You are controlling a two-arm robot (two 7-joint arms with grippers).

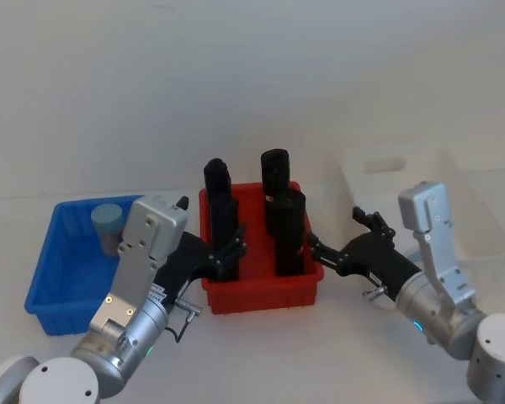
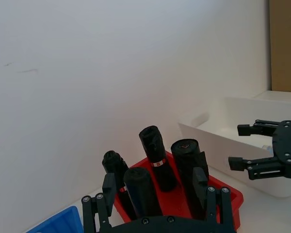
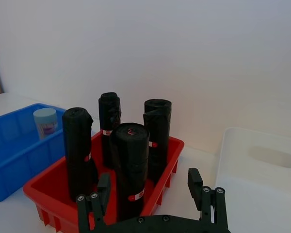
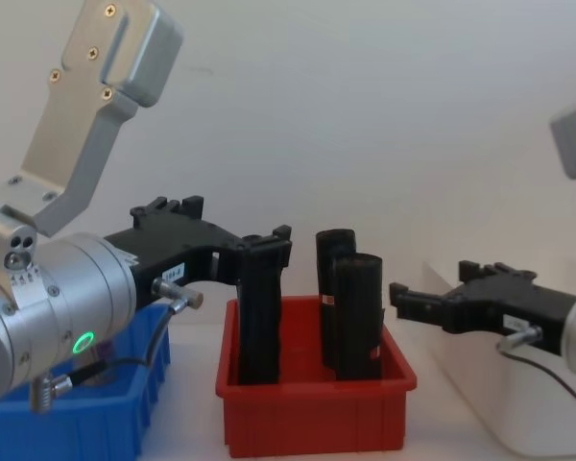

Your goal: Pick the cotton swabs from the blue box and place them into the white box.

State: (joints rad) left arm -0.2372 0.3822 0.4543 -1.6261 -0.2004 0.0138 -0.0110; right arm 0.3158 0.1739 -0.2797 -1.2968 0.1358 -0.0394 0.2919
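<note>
Blue-lidded cotton swabs, label unreadable

One cotton swab jar and four black rolls are counted. One blue box, one red bin and one white box are seen.

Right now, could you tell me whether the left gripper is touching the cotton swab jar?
Apart. The head view shows the left gripper at the red bin and the cotton swab jar in the blue box.
</note>
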